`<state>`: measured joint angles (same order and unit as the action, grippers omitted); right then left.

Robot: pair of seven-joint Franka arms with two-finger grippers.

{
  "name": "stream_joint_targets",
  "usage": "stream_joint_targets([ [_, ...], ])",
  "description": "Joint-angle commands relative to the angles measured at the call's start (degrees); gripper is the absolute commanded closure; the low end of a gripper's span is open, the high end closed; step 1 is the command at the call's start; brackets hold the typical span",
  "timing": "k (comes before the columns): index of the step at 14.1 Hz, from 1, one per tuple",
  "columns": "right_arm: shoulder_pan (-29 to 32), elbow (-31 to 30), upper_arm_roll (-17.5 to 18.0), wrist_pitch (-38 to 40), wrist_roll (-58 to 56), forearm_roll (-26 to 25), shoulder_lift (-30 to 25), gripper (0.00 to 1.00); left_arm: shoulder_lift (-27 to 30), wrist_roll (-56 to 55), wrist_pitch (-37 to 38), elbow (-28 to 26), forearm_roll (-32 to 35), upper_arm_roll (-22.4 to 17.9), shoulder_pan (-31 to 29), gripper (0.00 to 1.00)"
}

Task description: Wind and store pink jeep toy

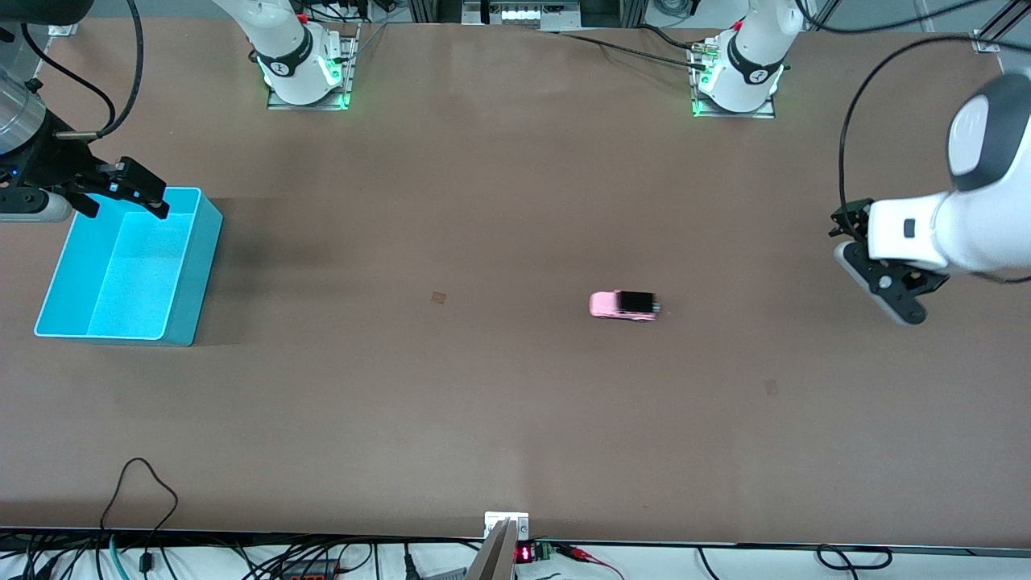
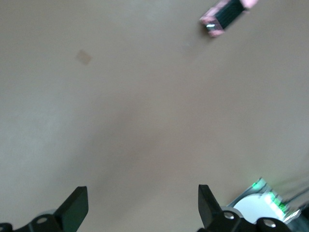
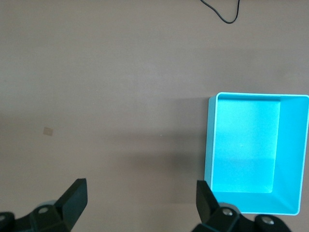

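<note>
Here, a broad brown tabletop [image 1: 515, 419], open turquoise plastic bin [image 1: 187, 266] at mid-left of frame, right pincer [image 1: 121, 193] spread empty over its upper rim, left pincer [image 1: 890, 294] spread empty at right edge, tiny pastel-pink jeep toy [image 1: 624, 306] right of centre.

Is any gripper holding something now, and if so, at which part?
Nothing is held. The left gripper and the right gripper are both open and empty. The pink jeep toy sits alone on the table.
</note>
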<state>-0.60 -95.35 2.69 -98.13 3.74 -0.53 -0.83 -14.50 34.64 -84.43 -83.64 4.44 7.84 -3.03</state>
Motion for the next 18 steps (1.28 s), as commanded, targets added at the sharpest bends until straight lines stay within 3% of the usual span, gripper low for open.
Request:
stream_joint_targets([
  [1, 0.42, 0.61, 0.12, 0.31, -1.1, 0.27, 0.13, 0.0, 7.45, -19.34, -1.34, -5.46, 0.66, -3.6, 4.07, 0.0],
  [3, 0.51, 0.61, 0.12, 0.31, -1.1, 0.27, 0.13, 0.0, 12.72, -27.41, -6.24, -10.81, 0.66, -5.28, 5.05, 0.0],
  [6, 0.51, 0.69, 0.12, 0.31, -1.1, 0.27, 0.13, 0.0, 17.57, -27.78, -14.78, -17.95, 0.22, -8.36, 6.28, 0.0],
  [18, 0.51, 0.43, 0.12, 1.28, -2.85, 0.36, 0.74, 0.0, 17.31, -31.03, -10.75, -16.64, -2.33, -7.05, 5.84, 0.0],
])
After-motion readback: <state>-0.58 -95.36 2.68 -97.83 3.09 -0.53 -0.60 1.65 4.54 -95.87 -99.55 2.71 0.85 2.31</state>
